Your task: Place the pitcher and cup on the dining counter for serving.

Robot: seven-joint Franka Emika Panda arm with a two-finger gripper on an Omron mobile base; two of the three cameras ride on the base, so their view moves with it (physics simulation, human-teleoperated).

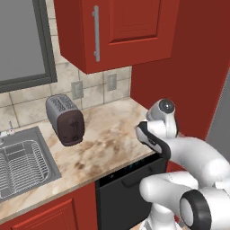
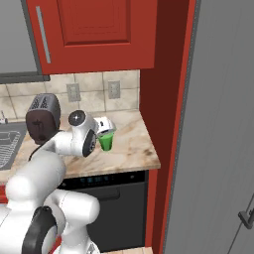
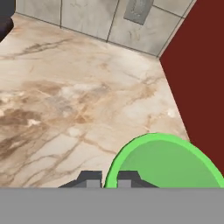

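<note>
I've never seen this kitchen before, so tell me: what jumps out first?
The bright green cup stands out, pinched at its rim by the shut gripper near the red wall at the counter's right end. Next, the dark toaster by the sink, under red cabinets.

The counter (image 1: pixel 108 143), beige-brown marbled stone over red cabinets, carries a dark toaster (image 1: pixel 66 119) near the tiled wall. A steel sink (image 1: pixel 22 164) is set into its left end.
</note>
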